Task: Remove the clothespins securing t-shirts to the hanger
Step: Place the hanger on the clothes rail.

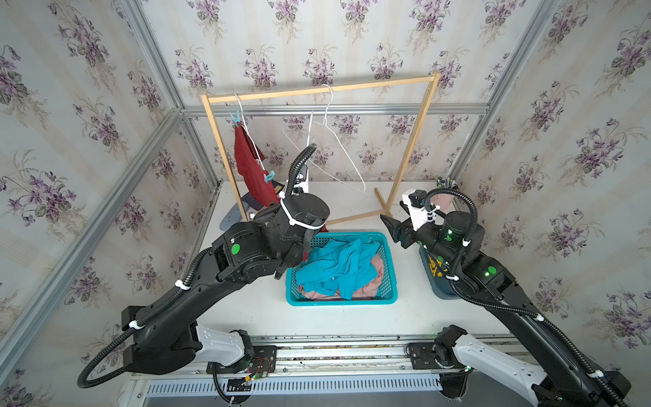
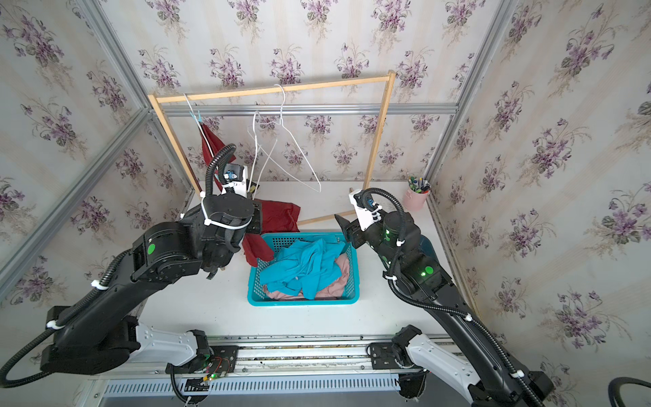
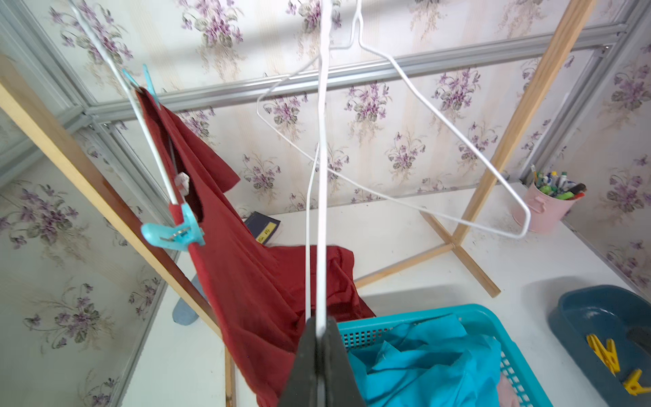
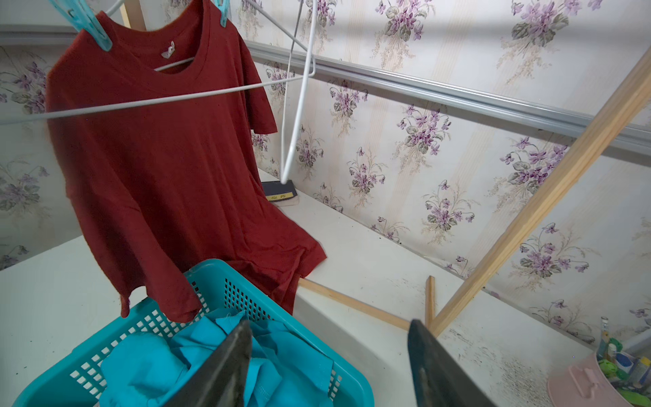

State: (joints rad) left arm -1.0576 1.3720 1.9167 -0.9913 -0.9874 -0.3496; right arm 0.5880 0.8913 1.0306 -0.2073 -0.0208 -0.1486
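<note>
Two tees (image 1: pixel 331 267) fill the basket (image 1: pixel 341 301) — yellow clothespins (image 3: pixel 607 356) lie in the tub (image 3: pixel 581 310).

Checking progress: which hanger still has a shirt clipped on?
The hanger by the rack's left post, carrying the dark red t-shirt; the other two hangers are bare.

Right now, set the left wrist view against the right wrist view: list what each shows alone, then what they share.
Left wrist only: the left gripper shut on a white wire hanger, and yellow plastic clothespins in a dark blue tray. Right wrist only: the right gripper, open and empty. Both: the dark red t-shirt pinned by two light blue clothespins, the turquoise plastic basket and the pink pen cup.
</note>
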